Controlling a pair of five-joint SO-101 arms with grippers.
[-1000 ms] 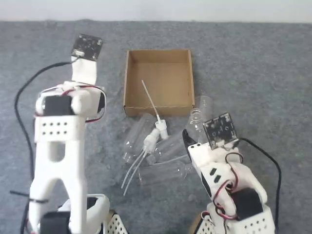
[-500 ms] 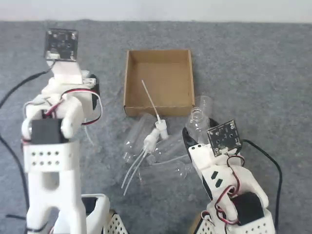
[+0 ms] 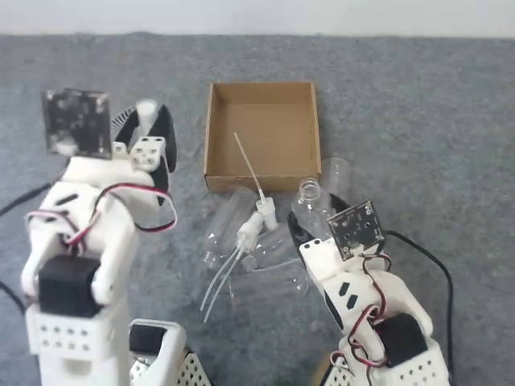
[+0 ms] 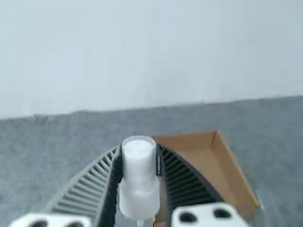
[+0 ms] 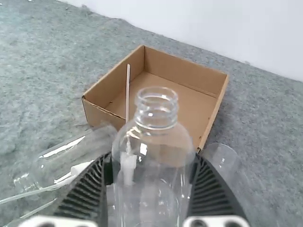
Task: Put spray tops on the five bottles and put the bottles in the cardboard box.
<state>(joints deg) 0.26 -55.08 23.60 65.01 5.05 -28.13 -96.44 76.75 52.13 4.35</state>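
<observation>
1. High view: the left arm has swung back since a second ago. The left gripper (image 3: 145, 129), which was tucked under its camera board (image 3: 76, 121), is now tipped up, left of the cardboard box (image 3: 211, 137).
2. Its ribbed grey fingers (image 4: 102, 182) are clamped on a white spray top (image 4: 138, 175), a smooth cylinder with a rounded collar, held off the table.
3. The right gripper (image 3: 310, 227) has moved a little leftward and grips a clear bottle (image 5: 151, 151) upright by its body, mouth open and uncapped, just in front of the box's front right corner.
4. The box is a shallow, square, open tray of plain brown card. The one thing reaching into it is a thin white dip tube (image 5: 128, 87), which leans over the front wall.
5. That tube belongs to one of the loose spray tops (image 3: 256, 221) lying in front of the box among other bottles (image 3: 228, 221) on their sides; their tubes trail toward the arms.
6. The bottles are clear plastic with rounded shoulders and threaded necks; the table is covered in a grey, felt-like mat (image 3: 418, 104).
</observation>
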